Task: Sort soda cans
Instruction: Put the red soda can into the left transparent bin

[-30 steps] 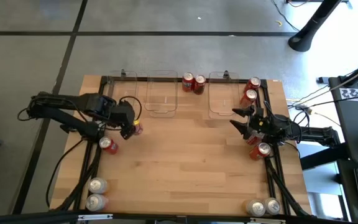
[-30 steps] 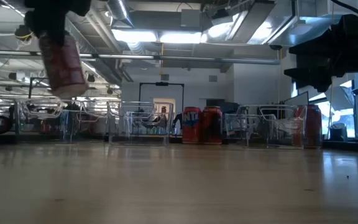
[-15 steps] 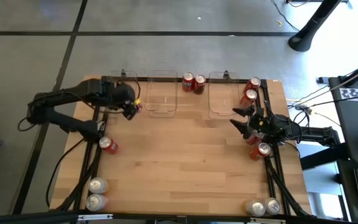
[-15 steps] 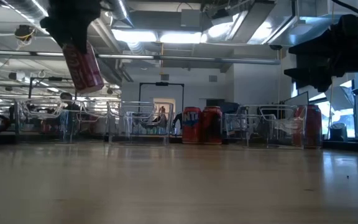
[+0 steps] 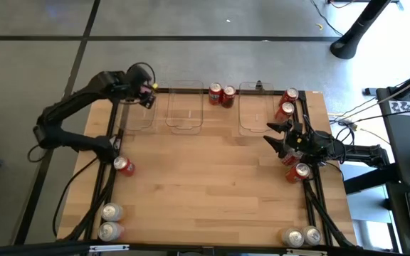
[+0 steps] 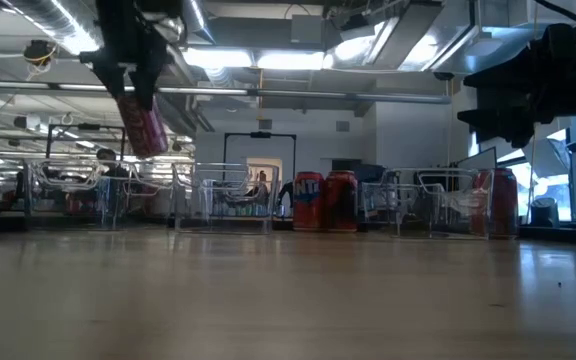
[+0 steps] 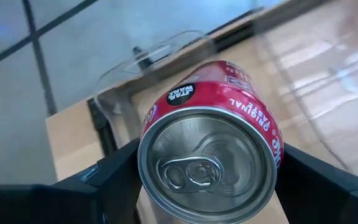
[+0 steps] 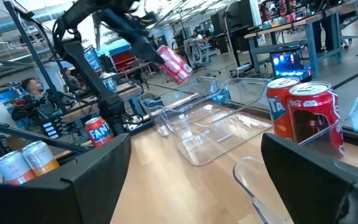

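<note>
My left gripper (image 5: 148, 92) is shut on a red soda can (image 6: 146, 124), held in the air above the leftmost clear bin (image 5: 139, 108) at the table's far left. The wrist view shows the can's silver top (image 7: 205, 163) between both fingers. My right gripper (image 5: 270, 135) is open and hovers by the table's right edge, next to red cans (image 5: 301, 171) standing there. Other cans stand upright on the table: two red ones (image 5: 221, 94) between the bins, two (image 5: 288, 102) at the far right, one red (image 5: 124, 166) at the left. My left gripper pinches the can's body just below its top rim (image 7: 160, 134) between the two fingers (image 7: 114, 174), one on each opposite side. The fingers come from above, past the top end. The can is lifted clear and hangs tilted below the gripper.
Three clear bins line the far edge: the leftmost, a middle one (image 5: 185, 107) and a right one (image 5: 256, 107). Silver cans stand at the near left corner (image 5: 110, 220) and the near right corner (image 5: 301, 236). The middle of the wooden table (image 5: 212, 178) holds nothing.
My left gripper has carried the red can from the table's left-middle toward the far edge, ending over the leftmost bin. The can stays lifted and has tipped to a slant.
</note>
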Tool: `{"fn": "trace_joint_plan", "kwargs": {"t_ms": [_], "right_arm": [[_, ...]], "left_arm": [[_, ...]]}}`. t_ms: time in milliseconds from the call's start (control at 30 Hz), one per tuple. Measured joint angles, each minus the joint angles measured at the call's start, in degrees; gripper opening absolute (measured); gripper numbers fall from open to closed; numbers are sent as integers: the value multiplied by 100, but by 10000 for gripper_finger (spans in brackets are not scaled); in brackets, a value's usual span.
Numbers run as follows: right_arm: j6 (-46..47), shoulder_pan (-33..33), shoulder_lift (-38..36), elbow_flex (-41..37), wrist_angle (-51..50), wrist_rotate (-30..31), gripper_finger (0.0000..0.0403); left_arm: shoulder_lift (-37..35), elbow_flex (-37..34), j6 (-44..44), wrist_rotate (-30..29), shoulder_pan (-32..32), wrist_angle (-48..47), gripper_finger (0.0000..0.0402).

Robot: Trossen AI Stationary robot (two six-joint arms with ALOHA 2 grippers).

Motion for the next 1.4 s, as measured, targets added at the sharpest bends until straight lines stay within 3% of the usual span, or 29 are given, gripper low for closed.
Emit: {"fn": "trace_joint_plan", "kwargs": {"t_ms": [233, 567, 967, 1400], "right_arm": [[-184, -1, 0, 1, -4, 0, 360], [-192, -1, -1, 0, -20, -2, 360], [-192, 2, 0, 0, -24, -4, 360], [-192, -1, -2, 2, -61, -9, 360]], "left_arm": [[821, 0, 498, 102, 799, 166, 294], [1705, 0, 872, 377, 1346, 784, 294], [2343, 0, 909, 381, 1638, 1102, 294], [2569, -12, 954, 613, 1634, 1199, 303]]}}
